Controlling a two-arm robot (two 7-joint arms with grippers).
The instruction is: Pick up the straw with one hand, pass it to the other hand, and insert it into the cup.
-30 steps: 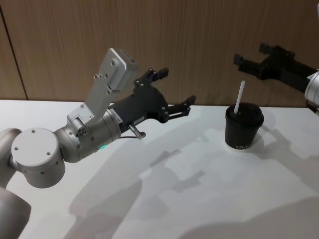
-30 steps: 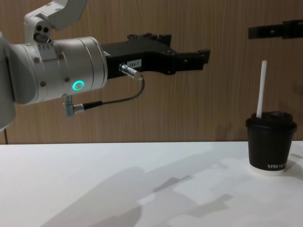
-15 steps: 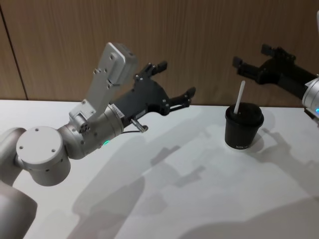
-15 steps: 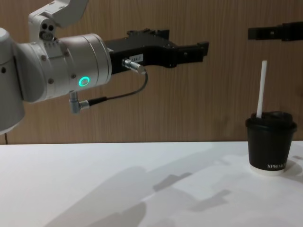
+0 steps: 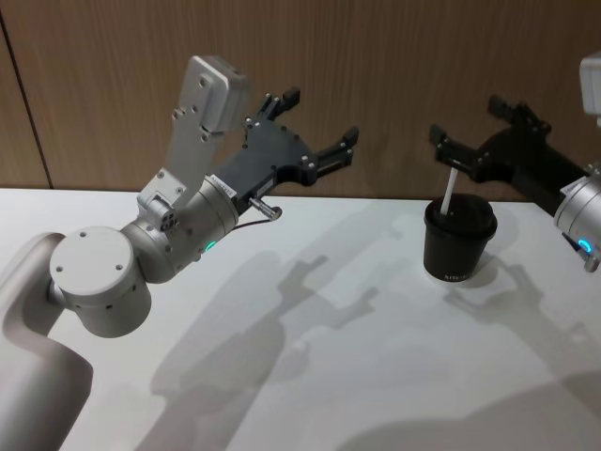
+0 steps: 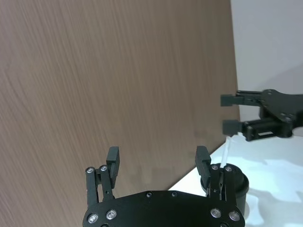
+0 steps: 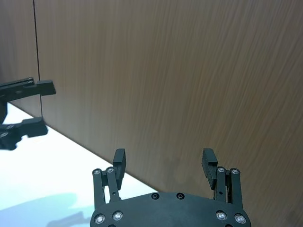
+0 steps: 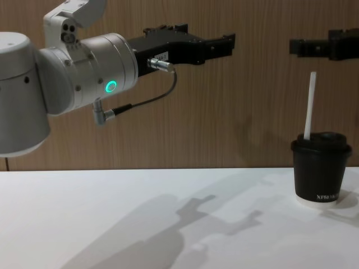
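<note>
The black cup [image 5: 458, 246] with white lettering stands on the white table at the right, also in the chest view [image 8: 320, 174]. The white straw [image 5: 450, 194] stands in its lid, tilted slightly, about half its length showing [image 8: 309, 104]. My left gripper [image 5: 320, 116], on its silver wrist with a green ring light, hangs open and empty high above the table, well left of the cup [image 8: 226, 42]. My right gripper [image 5: 464, 120] is open and empty in the air just above the straw's top [image 8: 297, 46]. The left wrist view shows the cup [image 6: 239, 182] and the straw [image 6: 225, 151] past its fingers.
The white table [image 5: 329, 357] spreads in front of me with only arm shadows on it. A wooden wall [image 5: 394, 56] rises right behind the table's far edge, close behind both grippers.
My left arm has risen and drawn back to the left, away from the cup. My right gripper has shifted left, nearer above the straw. Cup and straw have not moved.
</note>
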